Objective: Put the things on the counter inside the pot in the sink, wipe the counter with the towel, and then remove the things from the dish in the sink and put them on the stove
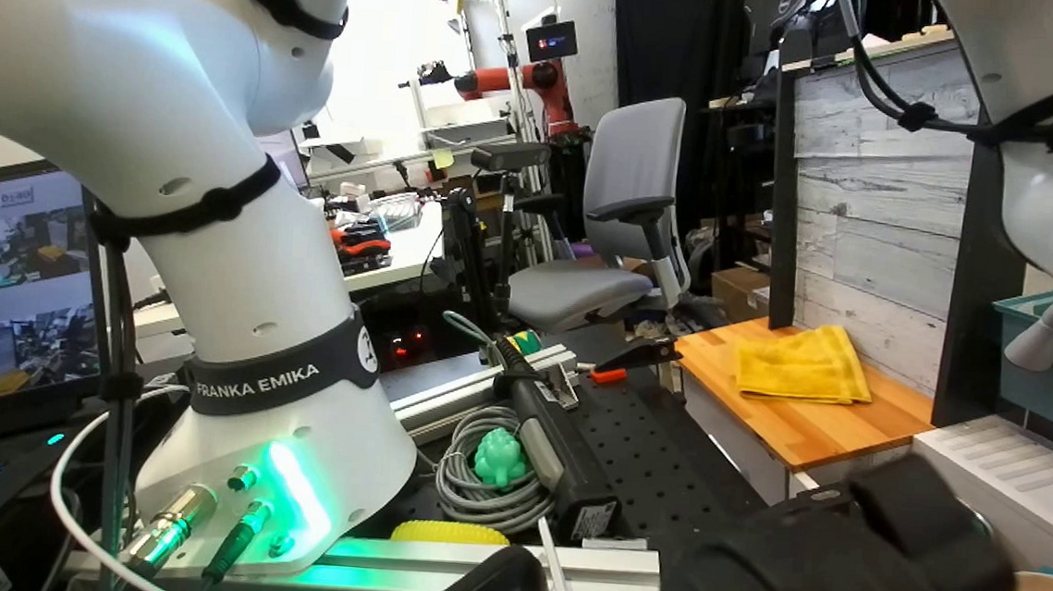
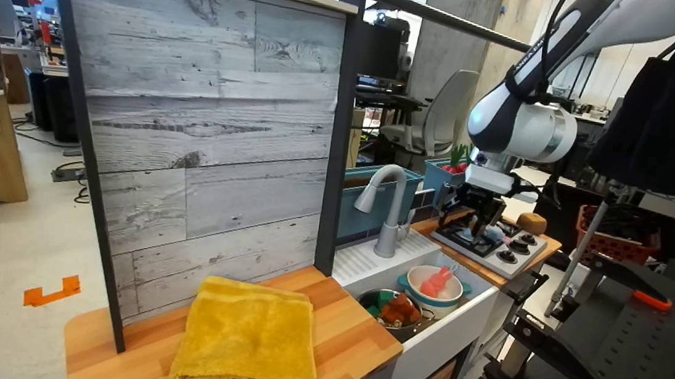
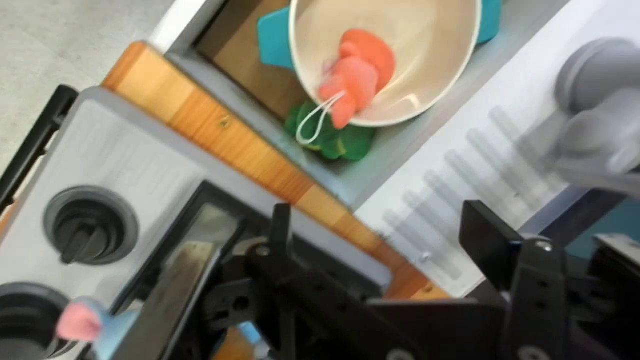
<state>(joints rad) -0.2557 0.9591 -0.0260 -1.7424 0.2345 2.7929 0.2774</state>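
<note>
In the wrist view my gripper stands open over the stove's edge, its fingers far apart with nothing between them. The stove bears a pink and light-blue toy, partly cut off there; more light blue shows behind the gripper's linkage. In the sink, a coral-red toy leans inside the cream dish with teal handles. Nearer the front left of that sink, a dark pot holds green and red-brown pieces. The yellow towel lies folded on the wooden counter.
A green leafy piece sits in the sink corner beside the dish. The grey faucet rises behind the sink, near teal planters. A brown block is beyond the stove. A wood-pattern panel backs the counter.
</note>
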